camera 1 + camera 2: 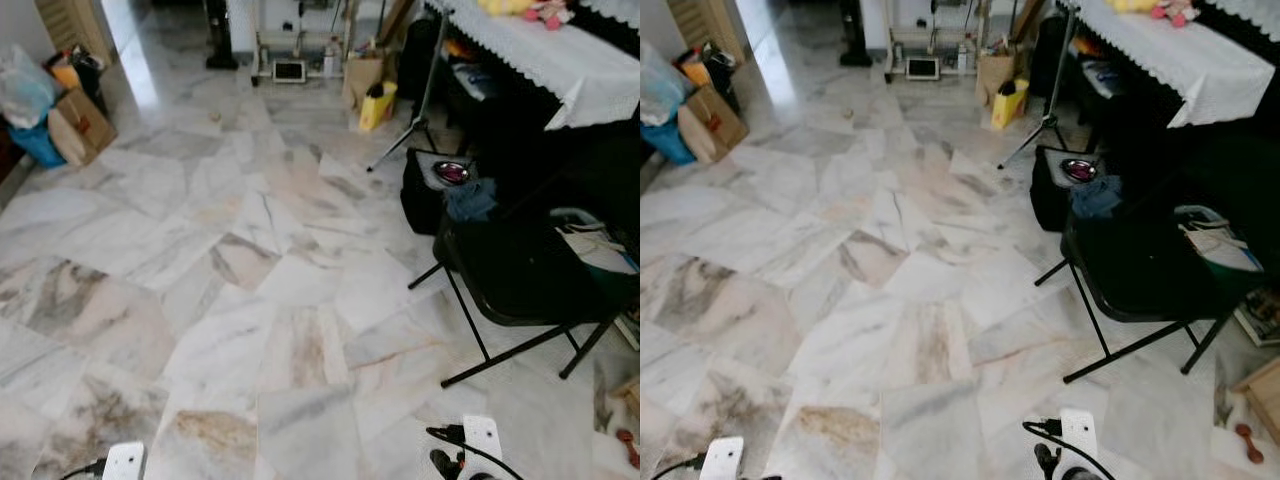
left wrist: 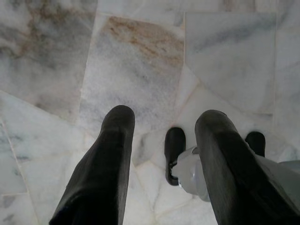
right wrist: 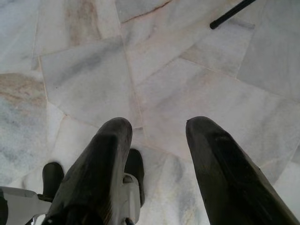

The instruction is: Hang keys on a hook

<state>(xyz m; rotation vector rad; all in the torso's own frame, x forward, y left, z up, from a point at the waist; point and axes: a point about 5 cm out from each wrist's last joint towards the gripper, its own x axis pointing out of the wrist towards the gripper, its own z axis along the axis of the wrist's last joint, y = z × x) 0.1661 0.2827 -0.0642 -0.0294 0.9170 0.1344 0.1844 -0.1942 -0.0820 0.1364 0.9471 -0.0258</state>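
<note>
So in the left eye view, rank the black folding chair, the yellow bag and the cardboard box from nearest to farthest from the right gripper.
1. Black folding chair, just ahead on the right.
2. Yellow bag, far ahead near the tripod.
3. Cardboard box, far across on the left.

The right gripper hangs low with its fingers apart.

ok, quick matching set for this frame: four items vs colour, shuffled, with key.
Items:
1. folding chair
2. bag by the tripod
3. tablecloth
4. box at far left

Colours:
A. white
B. brown
C. black
D. yellow

Pairs: 1-C, 2-D, 3-A, 4-B

Both grippers hang open over the marble floor: left gripper, right gripper.
</note>
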